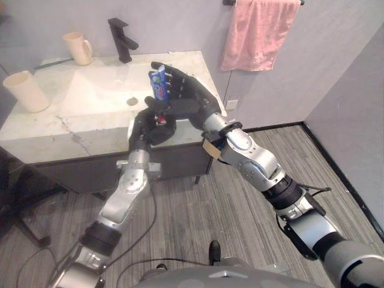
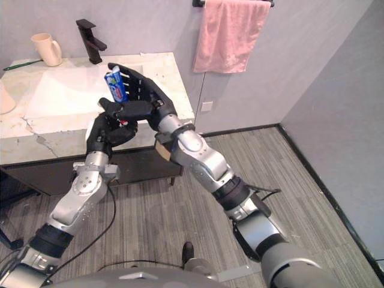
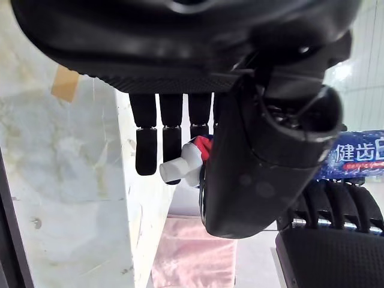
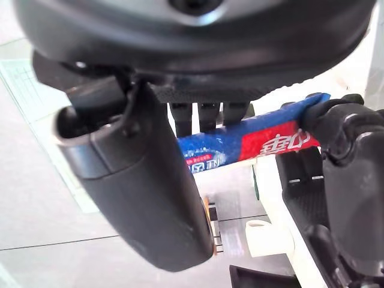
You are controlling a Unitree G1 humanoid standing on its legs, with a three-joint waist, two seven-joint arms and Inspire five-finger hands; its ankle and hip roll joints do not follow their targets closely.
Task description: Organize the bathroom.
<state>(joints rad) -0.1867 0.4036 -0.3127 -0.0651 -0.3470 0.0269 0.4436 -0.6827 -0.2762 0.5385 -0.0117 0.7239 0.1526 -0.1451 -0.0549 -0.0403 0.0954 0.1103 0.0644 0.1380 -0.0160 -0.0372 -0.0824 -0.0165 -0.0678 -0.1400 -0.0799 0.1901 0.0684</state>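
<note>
Scanning from the left, we see a cream cup (image 1: 25,90) at the counter's left edge, and a second cup (image 1: 78,47) with a handle at the back, a green toothbrush (image 1: 53,61) lying just beside it. Right of that cup a black tap (image 1: 122,39) stands over the white basin (image 1: 90,90), which is sunk in the marble counter (image 1: 36,135).

At the counter's near right edge we find our left hand (image 1: 153,125), its fingers curled round the capped lower end of a blue toothpaste tube (image 1: 159,84). In the left wrist view the tube's white cap (image 3: 181,168) and red collar sit between the fingers and the thumb. The tube stands nearly upright above the counter, its flat end uppermost.

Just right of it, our right hand (image 1: 189,96) reaches across from the right, palm toward the tube and fingers stretched out straight behind it. In the right wrist view the tube crosses those fingers, and we cannot tell whether the thumb presses on it.

Far right, a pink towel (image 1: 255,33) hangs from a dark rail on the wall, above grey plank floor (image 1: 240,228).
</note>
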